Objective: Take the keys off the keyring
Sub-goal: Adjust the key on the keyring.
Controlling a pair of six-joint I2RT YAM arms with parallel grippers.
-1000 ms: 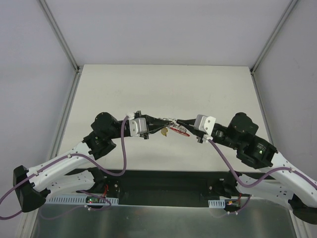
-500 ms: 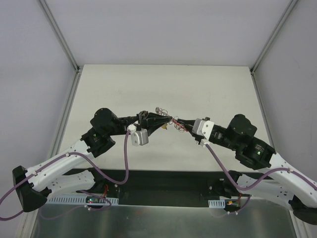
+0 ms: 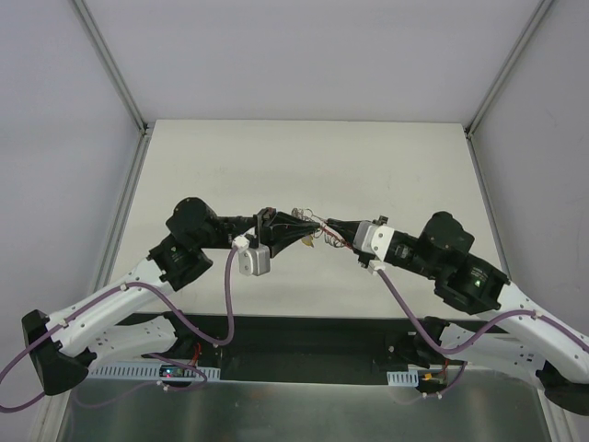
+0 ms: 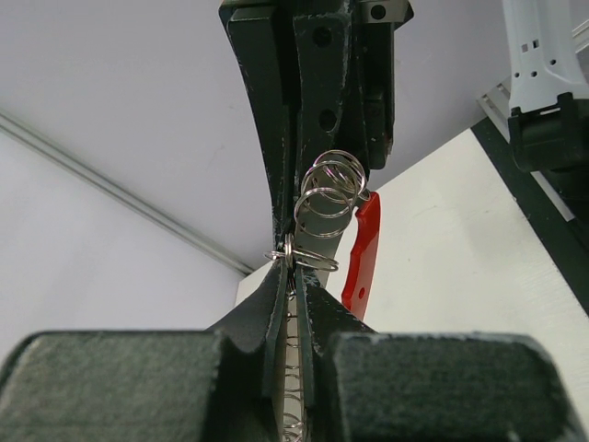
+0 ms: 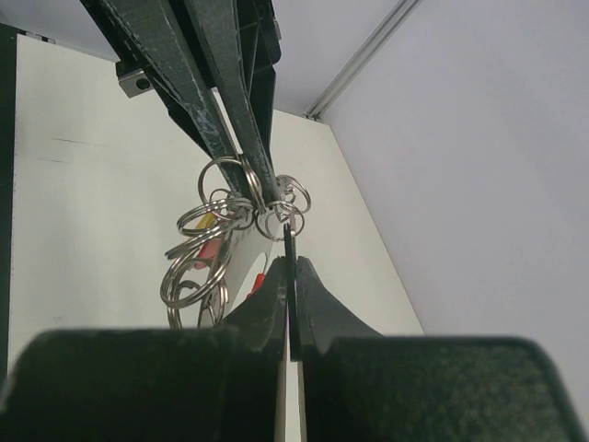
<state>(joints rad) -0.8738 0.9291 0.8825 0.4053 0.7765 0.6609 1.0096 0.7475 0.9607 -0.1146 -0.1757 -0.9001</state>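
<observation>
Both tools met at the keyring (image 4: 322, 198), which hung in the air with the pale tabletop (image 3: 368, 157) well below it, roughly over the tabletop's middle.

The left tool (image 4: 293, 272) came at the keyring from its left. Its fingers were pressed almost together, leaving only a thin slit, and they pinched one thin wire loop of the keyring at their tips. Deeper in that slit more silvery wire rings showed.

The right tool (image 5: 290, 262) came at the keyring from its right, tip to tip with the left tool. It was likewise narrowed to a sliver and held a thin dark flat piece, seen edge-on, whose tip reached a small loop at the top of the bunch.

In the wrist views the keyring was a loose cluster of several silvery rings, some overlapping like a coil and spread out between the two sets of fingertips. A red plastic piece (image 4: 361, 249) hung just beside the rings, on the side nearer the tabletop, clear of the fingers. A pale tag (image 5: 241, 262) lay among the rings lower in the bunch, with a bit of red beside it.

From above, the keyring was only a small tangle at the point where the two dark finger pairs met.
</observation>
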